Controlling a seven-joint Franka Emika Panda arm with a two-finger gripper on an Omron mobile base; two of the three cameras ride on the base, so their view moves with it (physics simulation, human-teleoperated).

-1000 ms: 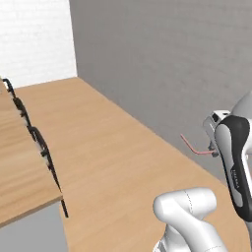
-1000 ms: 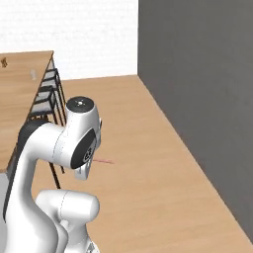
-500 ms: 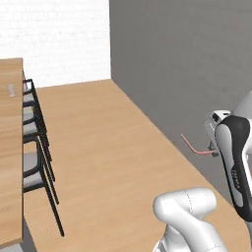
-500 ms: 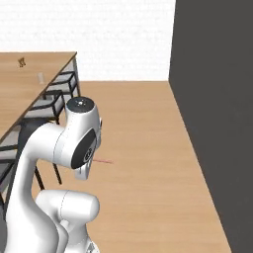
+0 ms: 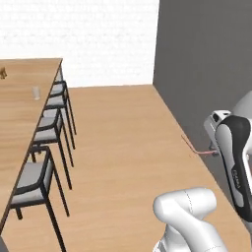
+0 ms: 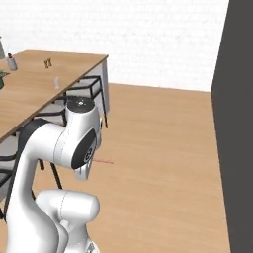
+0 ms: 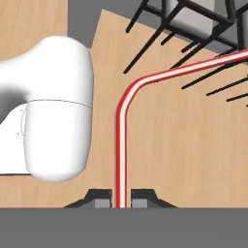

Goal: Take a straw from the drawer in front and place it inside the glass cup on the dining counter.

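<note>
My gripper [image 7: 121, 201] is shut on the straw [image 7: 121, 145], a thin red-and-white stick that rises between the fingertips [image 7: 143, 198] and bends off to the right. In the left base view the straw [image 5: 196, 147] sticks out leftward from the hand at the right edge, above the wood floor. In the right base view a short pink end of the straw [image 6: 105, 161] pokes out from behind the arm. The glass cup [image 5: 35, 92] stands small and clear on the dining counter [image 5: 22, 118], far to my left. From the other side the glass cup [image 6: 57, 82] shows on the dining counter [image 6: 29, 91]. The drawer is out of view.
A row of black-framed stools [image 5: 47, 130] lines the counter's near edge; the stools [image 6: 86, 91] stand between arm and counter. A dark grey wall [image 5: 206, 64] runs close on the right. A small brown object [image 5: 3, 73] and a bottle [image 6: 11, 62] sit farther along the counter. Wood floor lies ahead.
The base has moved, so the whole scene has shifted: the counter, stools and cup have swung into view and the grey wall has slid right. The straw stays held in the gripper.
</note>
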